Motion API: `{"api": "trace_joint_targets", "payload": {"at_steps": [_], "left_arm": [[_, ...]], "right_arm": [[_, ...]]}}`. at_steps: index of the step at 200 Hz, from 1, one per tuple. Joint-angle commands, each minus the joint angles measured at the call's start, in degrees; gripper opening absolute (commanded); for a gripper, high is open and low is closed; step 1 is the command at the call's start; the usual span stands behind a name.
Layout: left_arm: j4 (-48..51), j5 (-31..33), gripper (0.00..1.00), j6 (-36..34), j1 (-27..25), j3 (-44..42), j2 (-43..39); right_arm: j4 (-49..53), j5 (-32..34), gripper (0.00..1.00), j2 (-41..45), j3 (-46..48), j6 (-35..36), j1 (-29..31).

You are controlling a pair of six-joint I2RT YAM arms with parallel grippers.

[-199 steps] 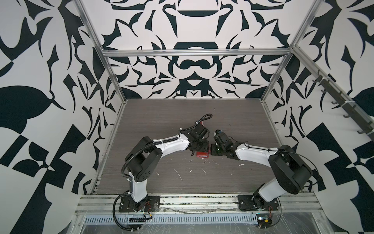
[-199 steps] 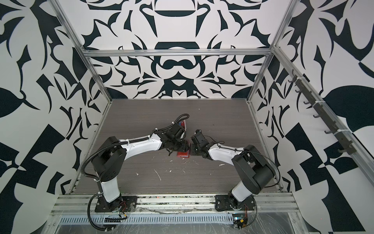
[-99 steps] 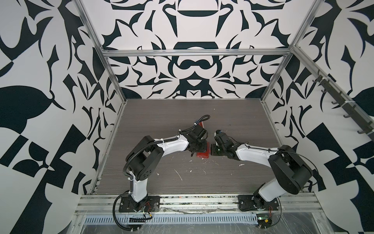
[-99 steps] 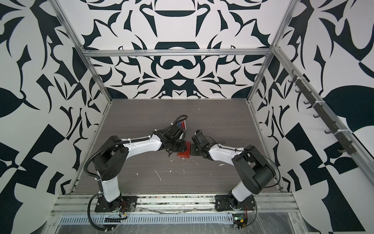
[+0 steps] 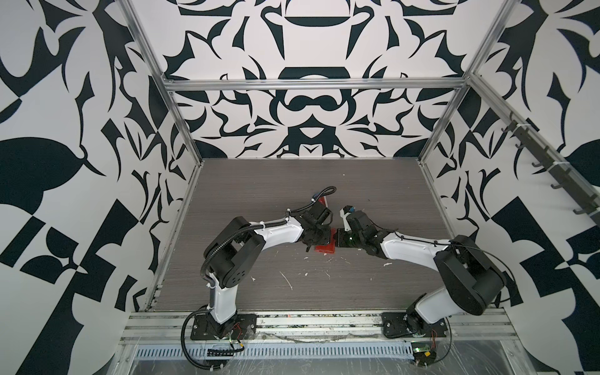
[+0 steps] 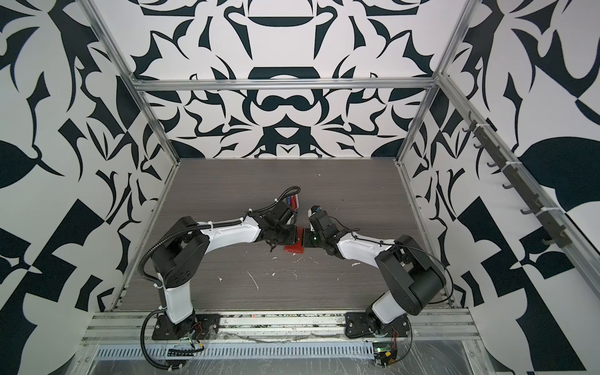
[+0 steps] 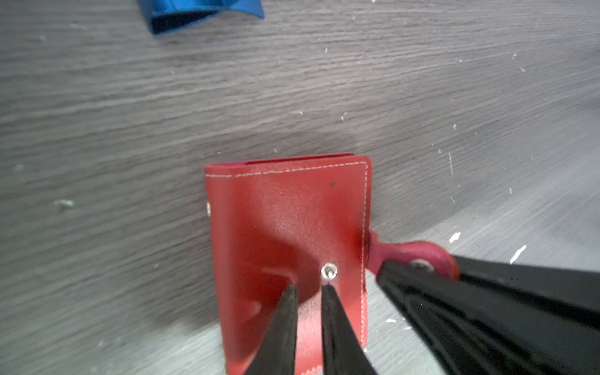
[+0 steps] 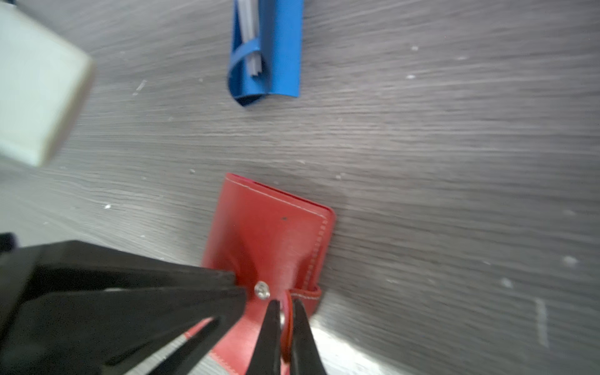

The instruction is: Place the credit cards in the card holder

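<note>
In both top views the red card holder (image 5: 324, 249) (image 6: 293, 248) is seen lying on the grey table (image 5: 279, 188) (image 6: 227, 181), near its middle, between the two arms. The left gripper (image 5: 327, 241) (image 6: 293, 239) and the right gripper (image 5: 337, 242) (image 6: 301, 241) are met over it from opposite sides. Just behind the left wrist, farther back on the table, the credit cards (image 6: 294, 204) are seen as red and blue edges; little more can be made out at this size.

In the left wrist view the card holder (image 7: 285, 220) is shown closed and flat on the table. The left gripper (image 7: 310, 289) is set on its cover beside the metal stud (image 7: 329, 271), jaws drawn near with a slim gap; whether the cover is pinched cannot be told. The snap tab (image 7: 406, 253) is pulled out sideways and is clamped by the right gripper (image 7: 418, 272). A blue rack (image 7: 201, 13) is cut off at the frame edge.

In the right wrist view the snap tab (image 8: 286, 324) is gripped edge-on between the jaws of the right gripper (image 8: 285, 324). The left gripper (image 8: 242, 289) is placed against the stud (image 8: 262, 290). Pale credit cards (image 8: 254, 61) are held in the blue rack (image 8: 279, 52), well apart from the card holder (image 8: 269, 233).
</note>
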State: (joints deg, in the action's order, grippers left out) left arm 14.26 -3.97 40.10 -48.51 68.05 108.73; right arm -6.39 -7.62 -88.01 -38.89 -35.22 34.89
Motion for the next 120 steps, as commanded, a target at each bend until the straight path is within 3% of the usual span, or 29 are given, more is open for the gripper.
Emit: {"api": "trace_joint_targets", "payload": {"at_steps": [1, 69, 120], "left_arm": [[1.7, 2.0, 0.19, 0.7, 0.2, -1.3, 1.8], [0.9, 2.8, 0.18, 0.8, 0.2, -2.2, 0.3], [-1.4, 5.3, 0.33, 0.4, 0.3, -5.3, -4.3]], "right_arm": [[-4.8, -3.8, 0.0, -1.1, -0.1, -1.6, -0.1], [-3.4, -4.0, 0.0, -4.4, -1.4, -1.6, -0.2], [-2.7, -4.6, 0.0, -6.6, -2.1, -1.0, -0.1]]}}
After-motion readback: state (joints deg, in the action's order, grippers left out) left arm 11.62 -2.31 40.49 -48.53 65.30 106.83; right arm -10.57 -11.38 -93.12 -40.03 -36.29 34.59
